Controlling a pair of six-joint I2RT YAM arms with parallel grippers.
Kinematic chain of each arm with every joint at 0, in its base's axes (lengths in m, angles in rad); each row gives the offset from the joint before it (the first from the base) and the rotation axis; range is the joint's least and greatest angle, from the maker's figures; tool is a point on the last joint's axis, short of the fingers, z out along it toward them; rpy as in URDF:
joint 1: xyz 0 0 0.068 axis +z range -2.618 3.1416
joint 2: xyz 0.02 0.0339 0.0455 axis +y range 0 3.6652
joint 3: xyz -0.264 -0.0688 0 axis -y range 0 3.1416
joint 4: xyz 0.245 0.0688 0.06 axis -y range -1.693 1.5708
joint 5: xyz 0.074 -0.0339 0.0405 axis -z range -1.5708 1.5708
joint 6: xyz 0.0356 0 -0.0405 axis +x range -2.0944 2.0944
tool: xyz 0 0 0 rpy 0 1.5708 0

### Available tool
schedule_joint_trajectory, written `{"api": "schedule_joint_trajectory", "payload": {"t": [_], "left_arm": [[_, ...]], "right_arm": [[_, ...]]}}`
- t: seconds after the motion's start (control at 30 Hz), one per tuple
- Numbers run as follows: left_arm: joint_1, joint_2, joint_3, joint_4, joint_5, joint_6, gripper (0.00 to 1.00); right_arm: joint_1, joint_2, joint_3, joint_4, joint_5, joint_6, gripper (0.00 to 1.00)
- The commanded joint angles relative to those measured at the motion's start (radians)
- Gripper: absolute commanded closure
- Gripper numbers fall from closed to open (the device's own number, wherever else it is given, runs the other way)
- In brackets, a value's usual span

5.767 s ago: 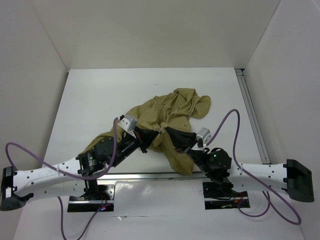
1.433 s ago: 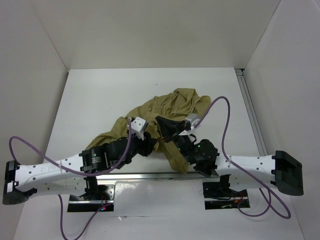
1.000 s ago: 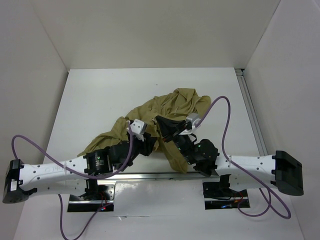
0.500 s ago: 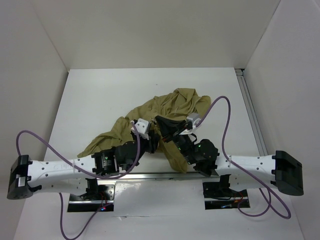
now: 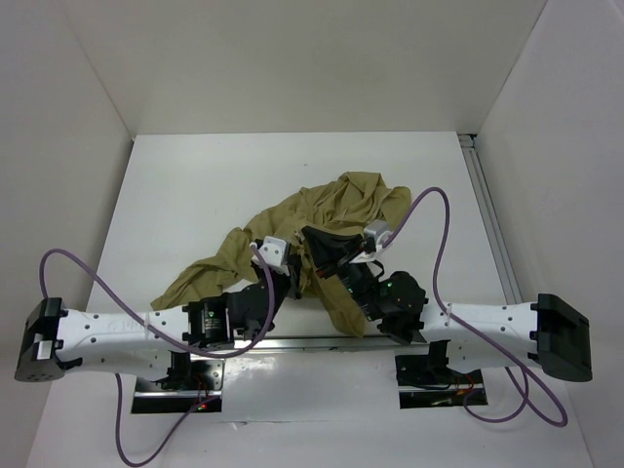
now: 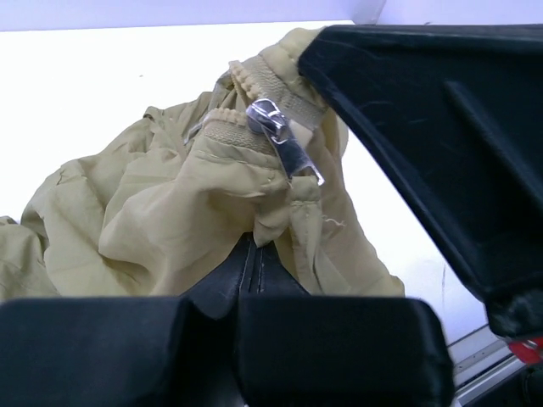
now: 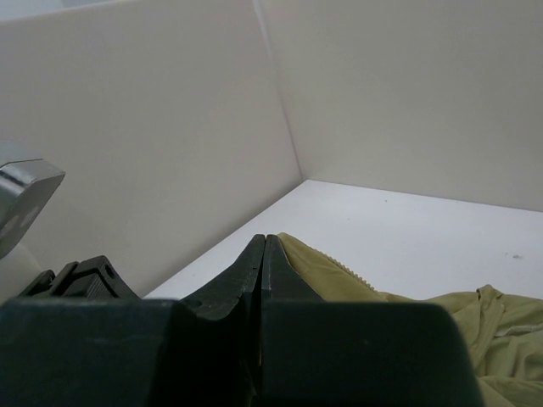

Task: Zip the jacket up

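The left pincer (image 6: 252,254) is closed, pinching a bunch of jacket (image 6: 153,212) cloth just below the zipper slider (image 6: 267,114). It's not on the slider itself, nor on the pull tab (image 6: 299,163), which hangs free. The right pincer (image 7: 265,246) is closed too, w/ the toothed zipper tape (image 7: 327,267) running out of its tips. In the left wrist view it's clamped on that tape just above and right of the slider. So both hold the jacket, v. close together, at the near middle of the surface (image 5: 195,185). The jacket lies crumpled in a heap there, one part trailing toward the near left, the rest bunched further back and to the right.

What could go wrong, imo:
- The left grip is on loose, thin cloth, so a pull prob. drags fabric instead of running the slider, or the cloth just slips out.
- That fold sits right under the slider's mouth and could get chewed in and jam it.
- Can't tell if both tooth rows are seated in the slider. If not, it'd run on one side only.
- The heap isn't straightened, so there's no tension along the track.
- The two pincers are nearly touching, so any crossing move risks a knock.
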Motion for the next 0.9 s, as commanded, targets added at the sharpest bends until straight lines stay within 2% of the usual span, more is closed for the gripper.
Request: {"api": "schedule_joint_trajectory", "payload": {"t": [0.0,0.23,0.5,0.87], "left_arm": [[-0.021,-0.014,0.041,0.065,-0.047,0.034,1.0],[-0.04,-0.047,0.041,0.087,-0.036,0.107,1.0],[-0.049,-0.08,0.085,-0.025,-0.021,0.082,1.0],[-0.049,-0.122,0.064,-0.036,0.008,0.082,1.0]], "right_arm": [[-0.004,-0.018,0.0,0.089,0.001,0.011,1.0],[-0.004,-0.009,0.0,0.055,0.01,0.029,1.0],[-0.004,0.0,-0.011,0.055,0.042,0.029,1.0],[-0.004,0.043,-0.002,0.037,0.061,0.057,1.0]]}}
